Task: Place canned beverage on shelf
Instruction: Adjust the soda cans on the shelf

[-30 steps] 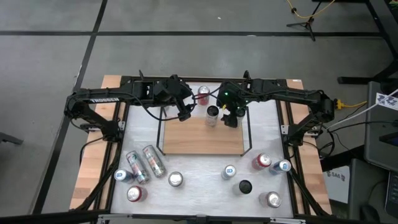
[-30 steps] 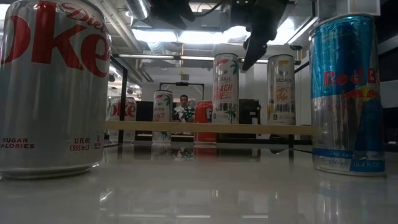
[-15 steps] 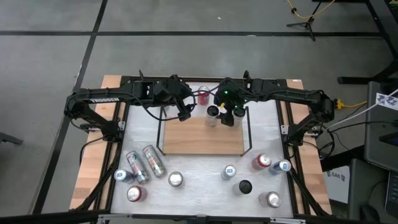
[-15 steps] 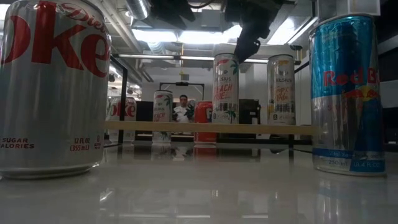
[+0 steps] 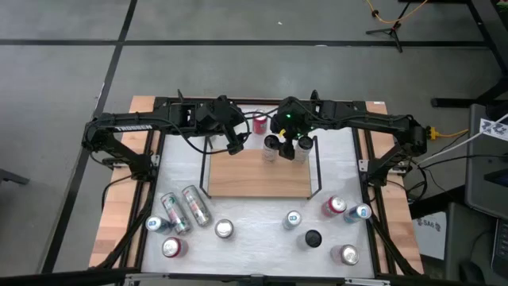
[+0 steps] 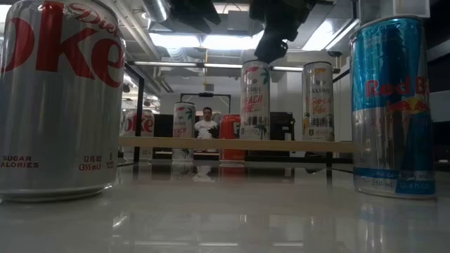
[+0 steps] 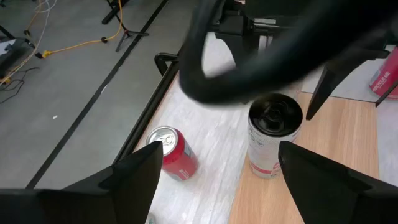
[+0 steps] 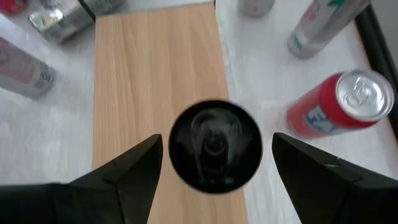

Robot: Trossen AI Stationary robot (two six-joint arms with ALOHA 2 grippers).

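Two dark arms reach inward over the large white tabletop (image 5: 254, 230) and meet above the far edge of the small light-brown wooden shelf with thin black end rails (image 5: 258, 179), which lies flat in the tabletop's middle so cans can be stood on it. Loose cans stand and lie scattered along the near side of the tabletop, apparently waiting their turn.

The right claw (image 5: 287, 144) hangs directly above the tall white slim can with a dark top (image 5: 271, 148), which stands upright on the shelf's far edge. In the right wrist view the can's dark round lid (image 8: 214, 144) sits centred between the two dark fingers (image 8: 121, 171), which are spread wide on either side and touch nothing; the low view shows the claw clear above the can's top (image 6: 256, 98). I judge that this can is already placed and the claw has just let go of another, at the shelf's far right corner.

The left claw (image 5: 235, 144) waits just beside the shelf's far left corner, fingers also spread and empty, looking toward the same can. A short red can with a silver top (image 5: 259, 122) stands on the white tabletop just beyond the shelf, near both claws.
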